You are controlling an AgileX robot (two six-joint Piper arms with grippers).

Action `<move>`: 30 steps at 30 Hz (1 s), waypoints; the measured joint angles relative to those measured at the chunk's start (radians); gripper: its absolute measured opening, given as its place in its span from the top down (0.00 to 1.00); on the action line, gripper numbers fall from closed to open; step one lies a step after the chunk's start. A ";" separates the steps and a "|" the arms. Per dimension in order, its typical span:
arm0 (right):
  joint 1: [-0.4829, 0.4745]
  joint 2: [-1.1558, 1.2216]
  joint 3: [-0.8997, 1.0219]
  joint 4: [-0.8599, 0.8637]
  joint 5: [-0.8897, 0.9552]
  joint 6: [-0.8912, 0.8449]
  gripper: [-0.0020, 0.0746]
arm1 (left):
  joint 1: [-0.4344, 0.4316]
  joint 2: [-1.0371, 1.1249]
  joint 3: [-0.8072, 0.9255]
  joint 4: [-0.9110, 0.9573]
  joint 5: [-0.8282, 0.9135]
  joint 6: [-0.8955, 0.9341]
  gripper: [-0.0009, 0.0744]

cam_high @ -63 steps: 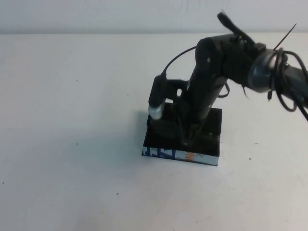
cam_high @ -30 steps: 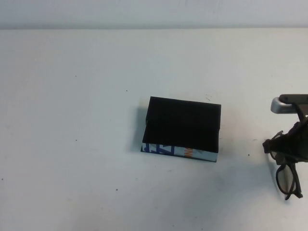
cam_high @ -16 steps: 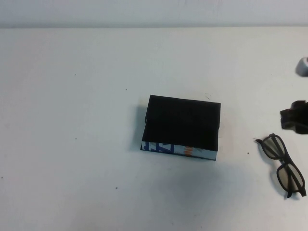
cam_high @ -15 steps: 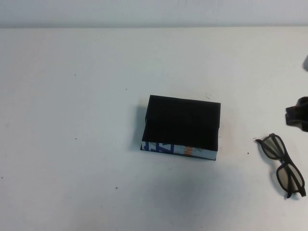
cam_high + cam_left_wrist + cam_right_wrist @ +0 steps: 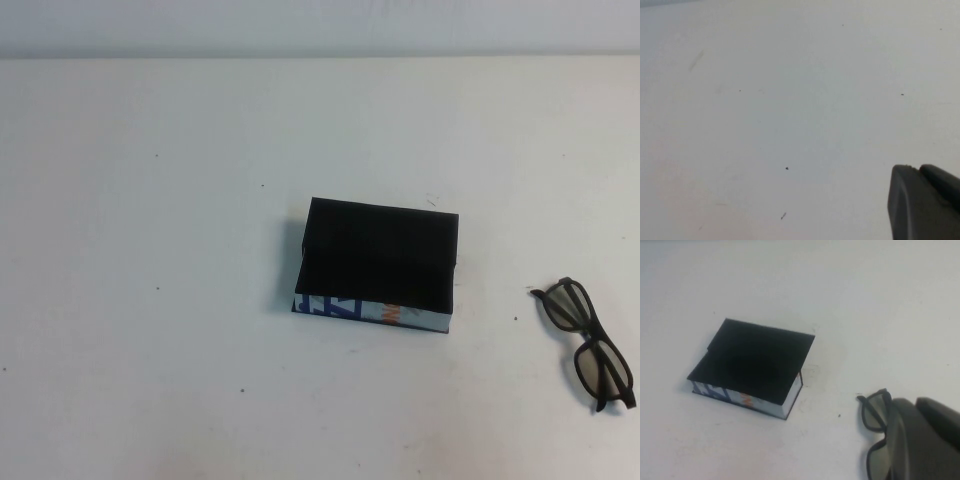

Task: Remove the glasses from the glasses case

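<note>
The glasses case (image 5: 380,262) is a flat black box lying open in the middle of the table, its white strip with blue letters and an orange mark facing the near side. It also shows in the right wrist view (image 5: 755,360). The dark-framed glasses (image 5: 588,340) lie free on the table to the right of the case, apart from it. My right gripper (image 5: 914,401) is shut and empty, back from the glasses (image 5: 875,412) and partly hiding them in the right wrist view. My left gripper (image 5: 917,167) is shut and empty over bare table. Neither arm shows in the high view.
The white table (image 5: 150,250) carries only small dark specks around the case. Its far edge meets a pale wall at the top of the high view.
My right arm lifted the glasses from the case, carried them right, set them on the table and let go. It has since drawn back out of the high view.
</note>
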 joint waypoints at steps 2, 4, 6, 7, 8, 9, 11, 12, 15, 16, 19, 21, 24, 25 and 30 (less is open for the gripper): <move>0.000 -0.103 0.066 -0.013 -0.047 0.000 0.99 | 0.000 0.000 0.000 0.000 0.000 0.000 0.99; 0.000 -0.193 0.127 -0.039 -0.100 0.000 0.99 | 0.000 0.000 0.000 0.000 0.000 0.000 0.99; 0.000 -0.259 0.189 -0.062 -0.155 0.000 0.99 | 0.000 0.000 0.000 0.000 0.000 0.000 0.99; 0.000 -0.288 0.222 -0.070 -0.185 0.000 0.99 | 0.000 0.000 0.000 0.000 0.000 0.000 0.99; 0.000 -0.313 0.254 -0.075 -0.216 0.000 0.99 | 0.000 0.000 0.000 0.000 0.000 0.000 0.99; 0.000 -0.330 0.283 -0.079 -0.246 0.000 0.99 | 0.000 0.000 0.000 0.000 0.000 0.000 0.99; 0.000 -0.355 0.337 -0.083 -0.303 0.000 0.99 | 0.000 0.000 0.000 0.000 0.000 0.000 0.99; 0.000 -0.361 0.358 -0.083 -0.330 0.000 0.99 | 0.000 0.000 0.000 0.000 0.000 0.000 0.99; 0.000 -0.364 0.435 -0.085 -0.429 0.000 0.99 | 0.000 0.000 0.000 0.000 0.000 0.000 0.99; 0.000 -0.364 0.464 -0.085 -0.465 0.000 0.99 | 0.000 0.000 0.000 0.000 0.000 0.000 0.99; -0.012 -0.364 0.546 -0.085 -0.535 0.000 0.99 | 0.000 0.000 0.000 0.000 0.000 0.000 0.99; -0.031 -0.364 0.581 -0.085 -0.546 0.000 0.99 | 0.000 0.000 0.000 0.000 0.000 0.000 0.99; -0.066 -0.364 0.619 -0.085 -0.553 0.000 0.99 | 0.000 0.000 0.000 0.000 0.000 0.000 0.99; -0.077 -0.364 0.630 -0.085 -0.557 0.000 0.99 | 0.000 0.000 0.000 0.000 0.000 0.000 0.99; -0.104 -0.364 0.668 -0.085 -0.567 0.000 0.99 | 0.000 0.000 0.000 0.000 0.000 0.000 0.99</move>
